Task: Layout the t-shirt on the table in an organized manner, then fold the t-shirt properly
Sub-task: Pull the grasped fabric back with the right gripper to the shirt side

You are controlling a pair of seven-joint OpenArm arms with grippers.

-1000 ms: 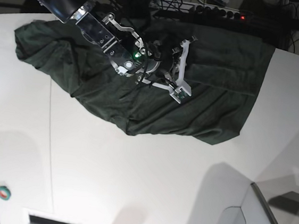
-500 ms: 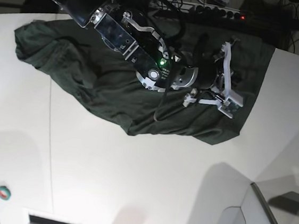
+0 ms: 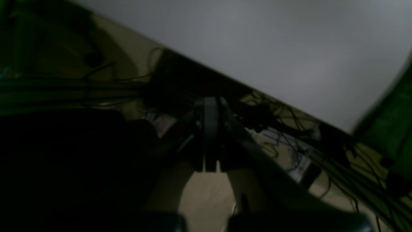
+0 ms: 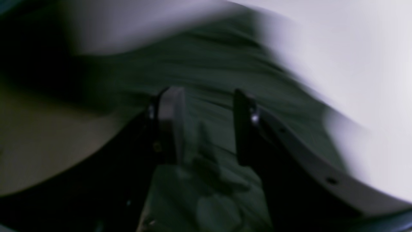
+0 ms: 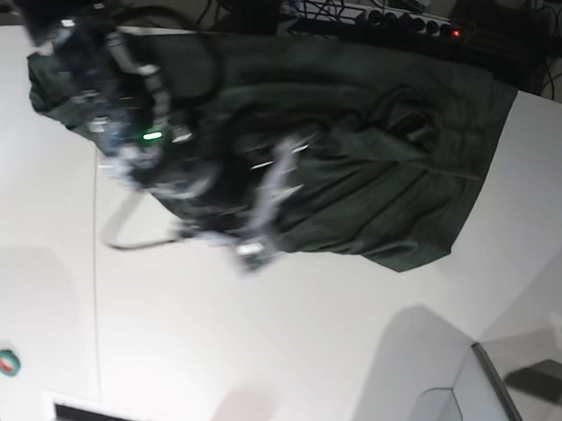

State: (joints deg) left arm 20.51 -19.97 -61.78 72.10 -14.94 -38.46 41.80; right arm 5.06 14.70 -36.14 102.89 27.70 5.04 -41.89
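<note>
Item count on inspection: one t-shirt (image 5: pixel 386 171), dark green, the sole garment present. One white surface (image 5: pixel 326 356), bearing one thin dark seam line (image 5: pixel 93 301). One round green-and-red button (image 5: pixel 7 362) at the near left corner. Two robot arms visible in the base view, each carrying one tool (image 5: pixel 259 223).

A robotics lab or test bench, by the look of it. Beyond the right gripper (image 5: pixel 261 213), past the far edge of the glossy white table (image 5: pixel 326 356), a power strip (image 5: pixel 382 18) with a lit red switch lies among tangled cables (image 3: pixel 289 129). Near the table's front-left corner sits a round red button (image 5: pixel 8 362).
</note>
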